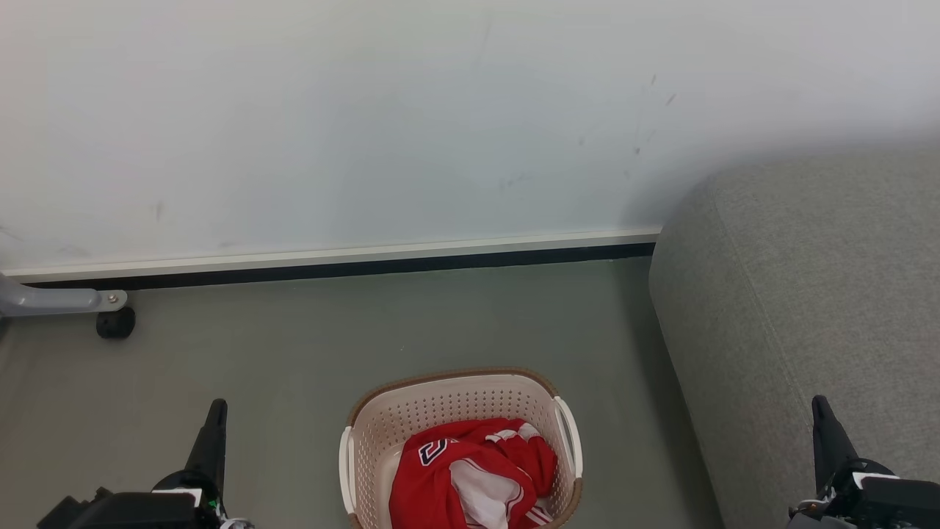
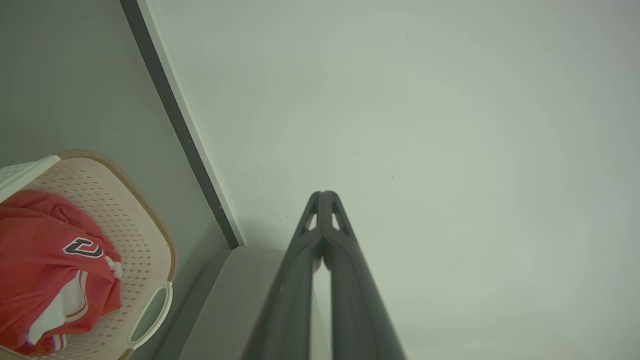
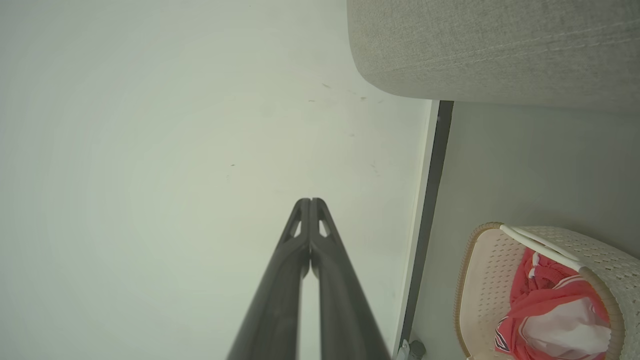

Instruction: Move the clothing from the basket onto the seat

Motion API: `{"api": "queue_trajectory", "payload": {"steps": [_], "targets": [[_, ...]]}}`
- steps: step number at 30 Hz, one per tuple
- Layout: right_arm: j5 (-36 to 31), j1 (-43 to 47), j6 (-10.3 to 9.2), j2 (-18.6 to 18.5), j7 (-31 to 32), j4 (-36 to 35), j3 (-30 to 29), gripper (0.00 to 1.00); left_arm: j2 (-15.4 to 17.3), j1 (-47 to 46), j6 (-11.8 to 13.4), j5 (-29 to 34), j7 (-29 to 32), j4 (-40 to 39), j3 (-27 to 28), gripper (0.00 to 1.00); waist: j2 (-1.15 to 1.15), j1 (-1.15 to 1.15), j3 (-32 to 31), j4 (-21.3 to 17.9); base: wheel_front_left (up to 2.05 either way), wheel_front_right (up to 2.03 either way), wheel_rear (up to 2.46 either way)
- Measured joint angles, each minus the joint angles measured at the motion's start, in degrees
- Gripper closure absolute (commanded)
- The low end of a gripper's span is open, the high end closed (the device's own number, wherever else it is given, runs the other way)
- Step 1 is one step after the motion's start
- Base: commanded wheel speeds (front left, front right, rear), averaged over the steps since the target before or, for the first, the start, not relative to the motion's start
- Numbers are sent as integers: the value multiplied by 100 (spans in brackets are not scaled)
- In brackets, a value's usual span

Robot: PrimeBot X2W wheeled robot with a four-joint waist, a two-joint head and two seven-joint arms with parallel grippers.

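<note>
Left gripper point(image 1: 217, 411) and right gripper point(image 1: 821, 408) are showing at the bottom corners of the head view, dark and long-fingered, each pinched fully closed and holding nothing. Between them the basket point(image 1: 455, 400) is sitting on the grey floor point(image 1: 294, 345), and the clothing point(image 1: 470, 470) is lying bunched inside it, red with white lining showing. The seat point(image 1: 808, 294) is standing just beside the basket, on the robot's right, and no garment is lying on it.

Risk, as I judge it: the garments are lying tangled together, so a shallow pinch could be lifting one while the other is dragging over the rim, tipping the light basket or dropping onto the floor short of the seat.

Navy, white-edged lettering point(image 1: 433, 450) is showing on one fold, possibly a curved letter or numeral, but too crumpled to read. No brand name is legible.
</note>
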Motion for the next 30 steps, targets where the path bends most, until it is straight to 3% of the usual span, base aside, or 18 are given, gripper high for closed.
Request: {"api": "queue_trajectory", "payload": {"steps": [30], "targets": [[0,0,0,0,0,0,0,100,0,0,0,0,0,-1,0,100,0,0,0,0,0,0,0]]}}
